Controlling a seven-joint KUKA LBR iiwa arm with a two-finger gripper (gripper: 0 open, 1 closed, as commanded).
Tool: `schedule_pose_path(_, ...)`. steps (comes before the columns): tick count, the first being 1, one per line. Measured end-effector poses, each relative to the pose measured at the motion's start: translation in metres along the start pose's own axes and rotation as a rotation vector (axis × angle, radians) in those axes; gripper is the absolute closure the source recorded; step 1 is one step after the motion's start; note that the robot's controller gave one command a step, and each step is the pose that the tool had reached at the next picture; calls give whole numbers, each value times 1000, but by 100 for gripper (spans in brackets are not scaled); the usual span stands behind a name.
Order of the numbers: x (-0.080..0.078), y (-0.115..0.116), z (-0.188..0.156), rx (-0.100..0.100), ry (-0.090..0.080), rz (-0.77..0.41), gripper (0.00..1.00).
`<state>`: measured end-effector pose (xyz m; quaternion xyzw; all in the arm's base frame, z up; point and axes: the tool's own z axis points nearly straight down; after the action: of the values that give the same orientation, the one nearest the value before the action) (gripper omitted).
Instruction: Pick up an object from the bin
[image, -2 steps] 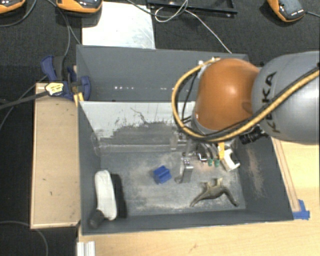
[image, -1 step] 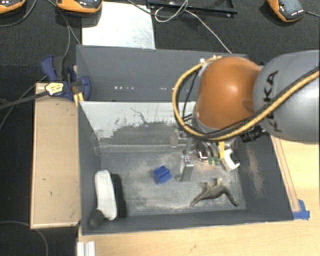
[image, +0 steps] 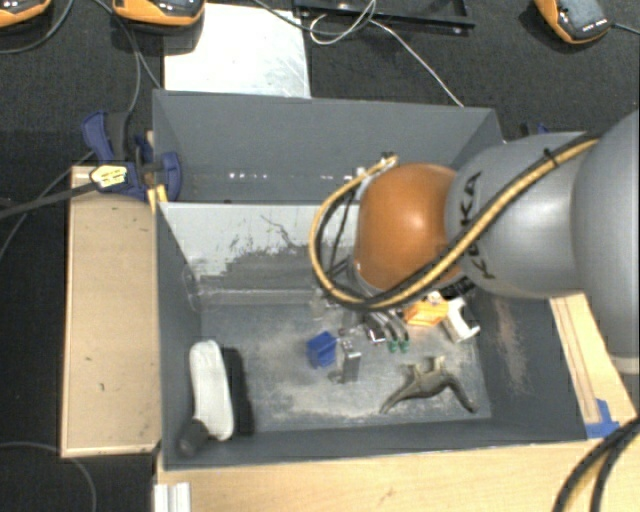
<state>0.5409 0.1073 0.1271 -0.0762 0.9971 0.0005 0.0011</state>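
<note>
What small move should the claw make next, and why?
Probably a short shift toward the small blue cube, to centre on it. The claw hangs just beside that cube over the floor of the grey metal bin, and the cube lies apart from other things.

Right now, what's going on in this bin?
The robot arm reaches into the grey bin from the right. Its gripper is low over the middle of the floor, right beside a small blue block. Whether it grips anything cannot be told. A grey-brown toy animal lies nearby on the right, an orange and white thing sits by the arm, and a white and black eraser lies at the left wall.
</note>
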Motion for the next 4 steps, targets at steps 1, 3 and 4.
schedule_pose_path(1, -1, 5, -10, -1, -3, 197, 0)
schedule_pose_path(3, -11, -17, 58, 0, -1, -131, 0)
schedule_pose_path(4, 5, -5, 56, 0, 0, 168, 100)
